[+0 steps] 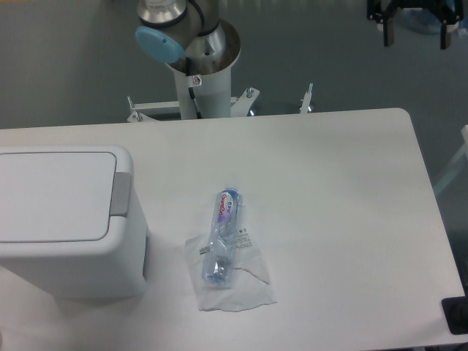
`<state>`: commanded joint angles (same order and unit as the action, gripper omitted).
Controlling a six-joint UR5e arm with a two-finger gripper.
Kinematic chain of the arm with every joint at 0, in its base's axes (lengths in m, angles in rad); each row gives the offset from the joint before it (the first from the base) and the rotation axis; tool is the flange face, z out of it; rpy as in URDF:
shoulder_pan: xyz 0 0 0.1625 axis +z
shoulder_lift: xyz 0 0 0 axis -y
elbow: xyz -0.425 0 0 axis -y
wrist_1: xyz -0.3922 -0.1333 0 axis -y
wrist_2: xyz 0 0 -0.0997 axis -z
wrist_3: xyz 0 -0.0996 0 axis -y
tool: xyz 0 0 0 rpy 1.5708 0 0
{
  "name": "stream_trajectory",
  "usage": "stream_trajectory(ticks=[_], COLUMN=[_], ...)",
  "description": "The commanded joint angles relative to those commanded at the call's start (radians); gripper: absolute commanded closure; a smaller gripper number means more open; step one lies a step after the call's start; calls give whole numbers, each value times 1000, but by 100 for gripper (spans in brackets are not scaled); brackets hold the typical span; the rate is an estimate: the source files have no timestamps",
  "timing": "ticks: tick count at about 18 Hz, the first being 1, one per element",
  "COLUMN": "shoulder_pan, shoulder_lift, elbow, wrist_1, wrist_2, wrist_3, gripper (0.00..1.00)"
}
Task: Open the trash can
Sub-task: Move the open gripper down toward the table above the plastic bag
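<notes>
The trash can is a large white boxy bin at the left of the table. Its flat white lid lies closed, with a grey push strip along its right edge. My gripper is at the top right of the view, beyond the table's far edge and far from the bin. Its two black fingers point down and stand wide apart with nothing between them.
A clear plastic bottle with a blue label lies on a crumpled transparent bag near the middle of the white table, right of the bin. The arm's base column stands behind the table's far edge.
</notes>
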<state>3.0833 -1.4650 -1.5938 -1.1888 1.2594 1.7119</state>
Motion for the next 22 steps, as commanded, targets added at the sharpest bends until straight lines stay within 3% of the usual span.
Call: stream_trajectory(ticks=[10, 22], shoulder_pan=[-24, -265], shoulder_lift=[6, 18], elbow=[-26, -61], wrist_1=[-3, 11], wrist_2=[-55, -52], wrist_3=[-32, -757], gripper=[0, 0])
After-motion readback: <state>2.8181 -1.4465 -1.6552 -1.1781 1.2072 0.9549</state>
